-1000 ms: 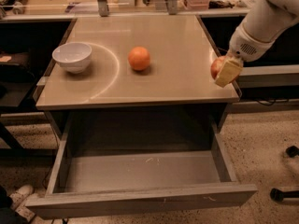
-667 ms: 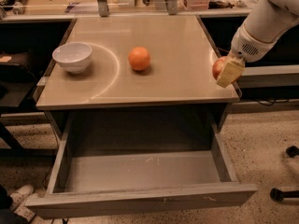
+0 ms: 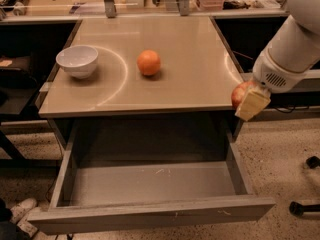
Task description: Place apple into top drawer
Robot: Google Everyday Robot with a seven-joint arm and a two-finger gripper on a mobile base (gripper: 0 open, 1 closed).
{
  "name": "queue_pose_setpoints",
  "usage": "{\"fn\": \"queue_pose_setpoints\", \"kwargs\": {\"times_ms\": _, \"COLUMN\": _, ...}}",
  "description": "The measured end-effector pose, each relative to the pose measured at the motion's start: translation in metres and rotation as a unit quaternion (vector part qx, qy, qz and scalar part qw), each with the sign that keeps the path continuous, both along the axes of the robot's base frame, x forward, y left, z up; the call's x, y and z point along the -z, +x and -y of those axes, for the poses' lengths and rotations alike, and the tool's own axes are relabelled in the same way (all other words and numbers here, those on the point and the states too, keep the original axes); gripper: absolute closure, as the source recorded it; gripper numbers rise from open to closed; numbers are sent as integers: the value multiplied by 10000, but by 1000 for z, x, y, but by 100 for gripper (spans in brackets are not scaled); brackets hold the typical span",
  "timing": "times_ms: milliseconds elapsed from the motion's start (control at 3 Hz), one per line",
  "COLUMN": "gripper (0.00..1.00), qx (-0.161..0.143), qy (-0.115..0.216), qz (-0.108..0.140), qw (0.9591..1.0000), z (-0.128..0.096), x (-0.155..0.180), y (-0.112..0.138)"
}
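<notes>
1. Carrying step: gripper [image 3: 248,102] closed on apple [image 3: 238,94], just off table [image 3: 190,39] right edge, above and right of top drawer [image 3: 150,185].
2. Drawer open, nothing in it. Next, prob.: shift left and down over drawer floor, then release.

A white bowl [image 3: 77,60] sits at the left of the tan table [image 3: 175,91], an orange [image 3: 149,62] near its middle, well apart. A pale shoe [image 3: 20,209] shows at lower left and a black caster [image 3: 299,208] at lower right on speckled floor [image 3: 280,149]. The pincer [image 3: 248,101] hangs mid-right, by the table's edge
</notes>
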State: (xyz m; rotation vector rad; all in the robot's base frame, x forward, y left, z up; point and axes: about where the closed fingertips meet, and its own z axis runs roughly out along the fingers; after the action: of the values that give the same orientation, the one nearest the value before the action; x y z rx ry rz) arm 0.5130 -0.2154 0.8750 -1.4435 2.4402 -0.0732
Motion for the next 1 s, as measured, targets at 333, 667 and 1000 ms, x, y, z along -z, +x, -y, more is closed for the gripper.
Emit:
{"fn": "queue_pose_setpoints", "kwargs": {"times_ms": 333, "gripper": 100, "qx": -73, "qy": 66, "qz": -297, "qw": 9995, "z": -15, "x": 24, "y": -42}}
{"fn": "queue_pose_setpoints", "kwargs": {"times_ms": 667, "gripper": 100, "qx": -73, "qy": 66, "qz": -295, "qw": 9995, "z": -15, "x": 24, "y": -42}}
{"fn": "queue_pose_setpoints", "kwargs": {"times_ms": 1000, "gripper": 100, "qx": -22, "qy": 223, "qz": -548, "qw": 9982, "z": -34, "x": 51, "y": -65}}
